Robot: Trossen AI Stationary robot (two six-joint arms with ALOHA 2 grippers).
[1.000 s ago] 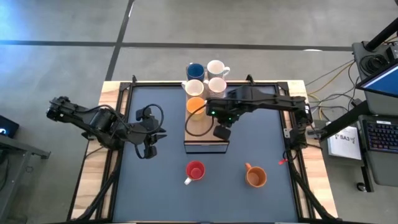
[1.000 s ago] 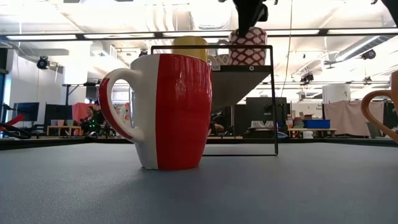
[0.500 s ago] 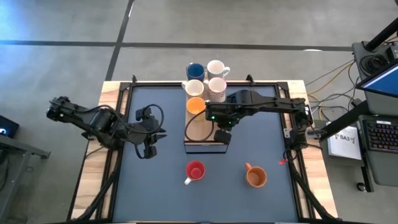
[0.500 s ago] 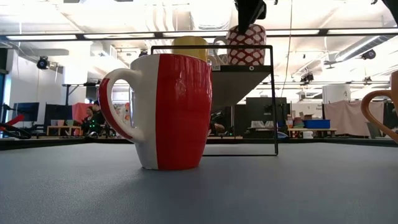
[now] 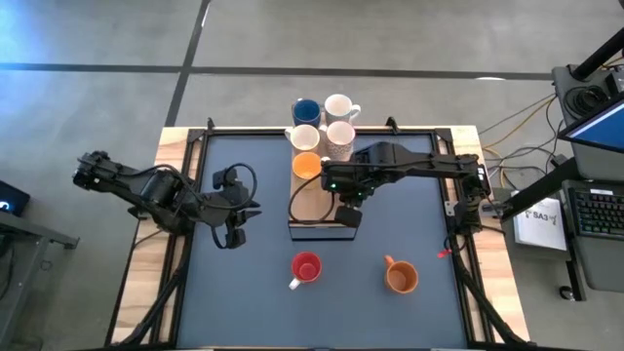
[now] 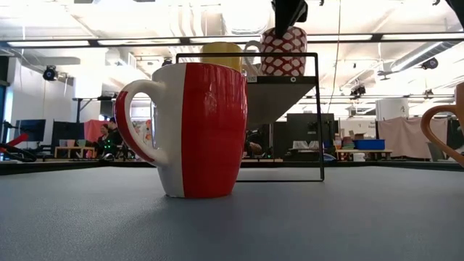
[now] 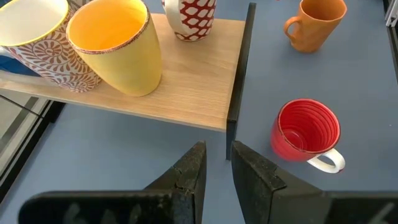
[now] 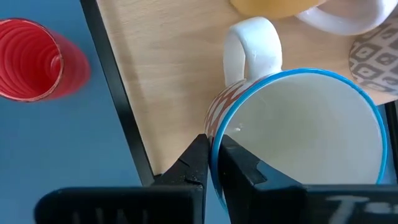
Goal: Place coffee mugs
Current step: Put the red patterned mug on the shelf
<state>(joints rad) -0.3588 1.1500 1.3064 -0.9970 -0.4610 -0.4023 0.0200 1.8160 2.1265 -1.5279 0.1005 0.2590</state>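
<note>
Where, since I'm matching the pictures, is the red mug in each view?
High view: red mug on the table, off the board.
Low view: mug fills the foreground.
Left wrist view: mug beside the board.
Right wrist view: mug past the board's frame.
Shared landmark: yellow-orange mug on the board.

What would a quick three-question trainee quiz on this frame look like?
1. True or false: the left gripper holds a mug.
2. The right gripper pinches the rim of which mug? A plain blue; B red-patterned mug; C plain white.
3. How many mugs stand on the dark mat, off the wooden shelf?
Key: 1 false, nothing between its fingers. 2 B. 3 two: the red mug and the orange mug.
</note>
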